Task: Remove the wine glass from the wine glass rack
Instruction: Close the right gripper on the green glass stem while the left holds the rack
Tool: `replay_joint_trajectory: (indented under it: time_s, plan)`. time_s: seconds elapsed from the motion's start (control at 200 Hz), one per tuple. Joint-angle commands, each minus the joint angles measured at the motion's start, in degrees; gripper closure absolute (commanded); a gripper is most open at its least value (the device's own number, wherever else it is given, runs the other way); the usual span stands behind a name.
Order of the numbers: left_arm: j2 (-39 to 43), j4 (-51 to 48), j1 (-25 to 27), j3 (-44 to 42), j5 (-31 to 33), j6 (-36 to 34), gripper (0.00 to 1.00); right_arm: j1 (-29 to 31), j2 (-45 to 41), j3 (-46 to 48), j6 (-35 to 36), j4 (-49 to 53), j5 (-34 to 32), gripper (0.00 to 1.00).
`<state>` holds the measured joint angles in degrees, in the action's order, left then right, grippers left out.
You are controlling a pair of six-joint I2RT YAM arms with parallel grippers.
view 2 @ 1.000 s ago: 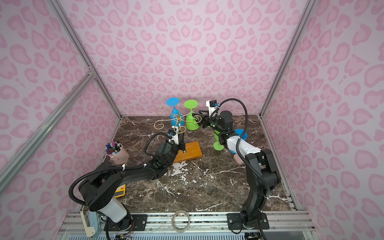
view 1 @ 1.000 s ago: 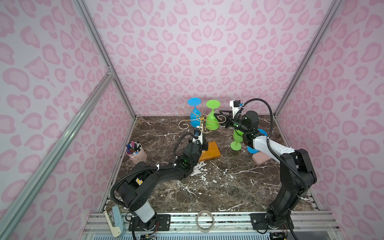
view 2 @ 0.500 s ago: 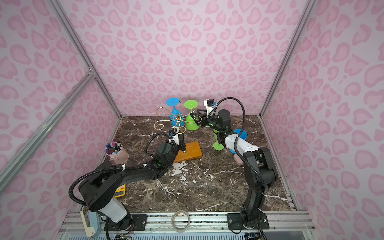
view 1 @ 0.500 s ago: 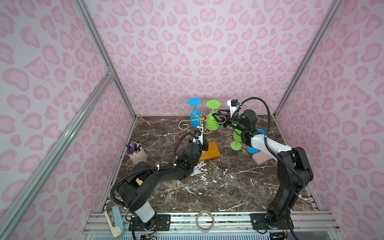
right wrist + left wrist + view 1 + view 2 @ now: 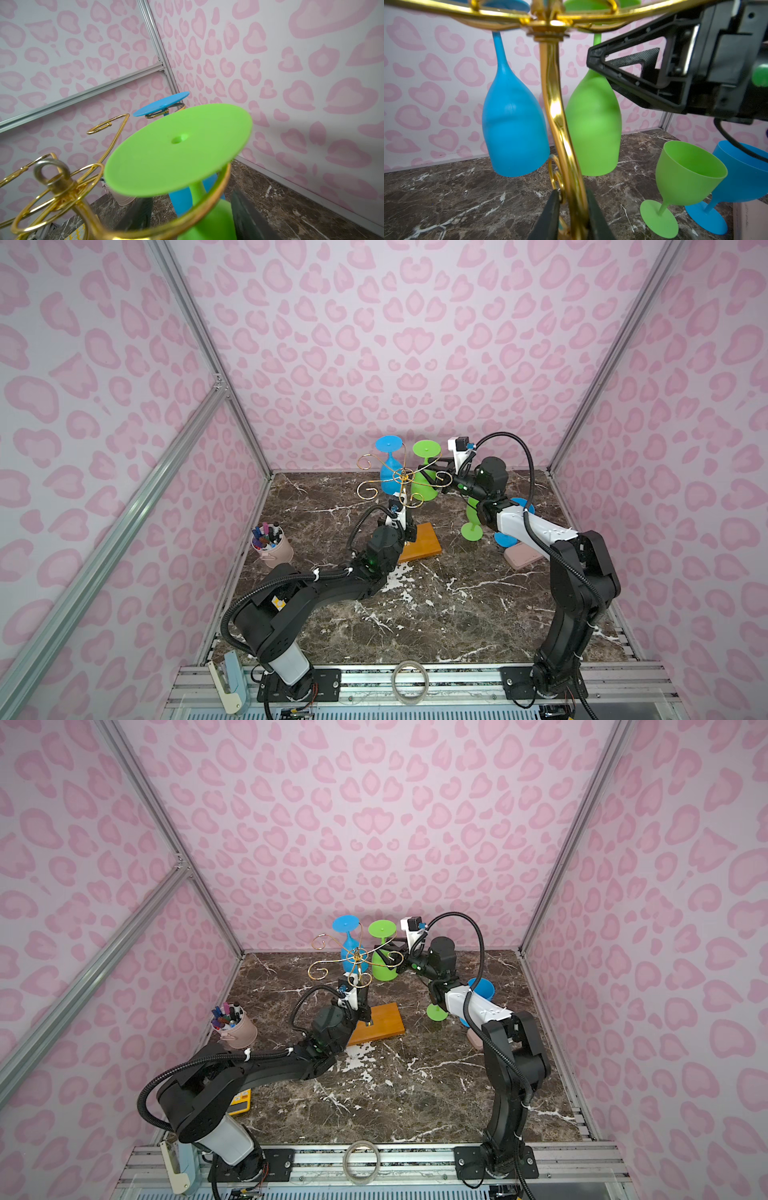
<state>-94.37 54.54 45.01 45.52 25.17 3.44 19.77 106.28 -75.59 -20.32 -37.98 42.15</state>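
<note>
Claws: two, black, one per arm.

1. left claw [image 5: 572, 199]: clenched on the gold post of the wine glass rack [image 5: 401, 479], high on the post, well above the rack's orange-brown wooden base [image 5: 419, 545]. One finger [image 5: 550, 216] lies against each side of the post.

2. right claw [image 5: 189, 197]: released, jaws spread at the rack's top. One jaw stands on each side of the neck of the hanging green wine glass [image 5: 178, 149], with a gap showing at the sides. No grasp.

3. Rack: upright on the marble tabletop [image 5: 415, 614], scroll arms fanned out from a central ring.

4. Hanging green wine glass: upside down, its foot resting on a scroll arm on the far side of the rack, bowl clear of the tabletop.

5. hanging blue wine glass [image 5: 512, 128]: upside down on the neighbouring arm, just beside the green one.

6. standing green glass [image 5: 689, 172] and standing blue glass [image 5: 741, 176]: off the rack, on their feet on the tabletop, on the right arm's side of the rack, close together.

7. pink pen cup [image 5: 272, 549]: on the opposite side of the rack, well apart from it.

8. pink block [image 5: 521, 560]: beyond the standing glasses from the rack.
</note>
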Motion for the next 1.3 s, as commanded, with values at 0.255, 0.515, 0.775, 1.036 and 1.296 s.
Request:
replay_joint_trajectory:
  time_s: [0.255,0.515,0.775,1.036,1.296]
  plan:
    - [0.0,0.4,0.1,0.8,0.0,0.4,0.77,0.0,0.4,0.0,0.0,-1.5,-0.5,0.52]
    - [0.1,0.0,0.1,0.9,0.1,0.3,0.77,0.0,-0.1,0.1,0.7,-1.2,-1.5,0.62]
    - [0.2,-0.4,0.0,1.1,0.1,0.5,0.78,0.0,-0.4,-0.1,1.3,-0.9,-1.9,0.75]
    - [0.2,-0.7,0.1,1.2,0.1,0.6,0.78,0.1,-0.8,0.1,2.1,-0.3,-1.6,0.70]
    - [0.3,-1.0,0.0,1.3,0.1,0.7,0.78,0.4,0.5,-0.8,1.2,-1.5,-2.6,0.61]
